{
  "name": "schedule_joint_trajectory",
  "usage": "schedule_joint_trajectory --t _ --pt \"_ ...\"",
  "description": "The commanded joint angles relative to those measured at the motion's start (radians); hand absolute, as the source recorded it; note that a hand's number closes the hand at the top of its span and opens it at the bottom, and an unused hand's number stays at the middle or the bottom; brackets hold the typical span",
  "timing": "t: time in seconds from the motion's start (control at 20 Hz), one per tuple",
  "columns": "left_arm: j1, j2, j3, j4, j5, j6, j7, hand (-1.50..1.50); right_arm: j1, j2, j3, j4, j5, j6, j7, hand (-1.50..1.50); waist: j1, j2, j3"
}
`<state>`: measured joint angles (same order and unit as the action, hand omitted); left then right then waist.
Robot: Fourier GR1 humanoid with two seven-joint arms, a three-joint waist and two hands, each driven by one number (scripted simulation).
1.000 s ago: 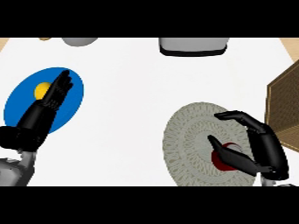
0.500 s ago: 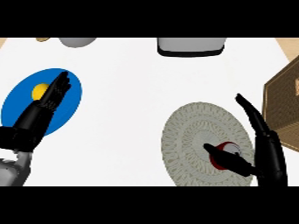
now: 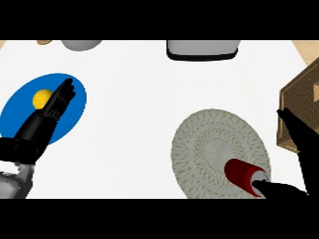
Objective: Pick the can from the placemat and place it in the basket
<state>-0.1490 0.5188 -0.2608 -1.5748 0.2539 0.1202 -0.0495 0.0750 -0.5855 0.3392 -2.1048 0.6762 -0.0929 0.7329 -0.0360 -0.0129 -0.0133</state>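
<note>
On the lower right of the round woven placemat, you see the red can leaning toward your right hand. Your right hand is open beside it, fingers straight, thumb against the can's end, gripping nothing. The wicker basket stands just right; your left hand is straight-fingered over the blue plate.

Bright, even light on the white counter; colours read flat and saturated. The black right hand appears as a near-featureless silhouette; the basket weave shows soft shading.
</note>
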Motion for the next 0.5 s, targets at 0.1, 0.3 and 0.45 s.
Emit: schedule_joint_trajectory --t 0.1,0.3,0.45 --pt "-0.028 -0.017 -0.007 0.011 -0.011 -0.003 0.012 0.00 -0.003 -0.063 0.029 -0.298 -0.161 0.339 0.363 -1.50 0.008 0.007 0.006" --pt "-0.064 -0.004 0.031 0.024 0.020 -0.044 0.020 0.00 -0.066 -0.070 -0.043 -0.420 -0.318 0.455 0.555 -1.50 0.023 0.012 0.009" --pt "-0.002 -0.036 -0.010 0.019 -0.035 -0.011 -0.016 0.00 -0.046 -0.093 -0.108 -0.478 -0.391 0.470 0.591 -1.50 0.018 0.008 0.010"
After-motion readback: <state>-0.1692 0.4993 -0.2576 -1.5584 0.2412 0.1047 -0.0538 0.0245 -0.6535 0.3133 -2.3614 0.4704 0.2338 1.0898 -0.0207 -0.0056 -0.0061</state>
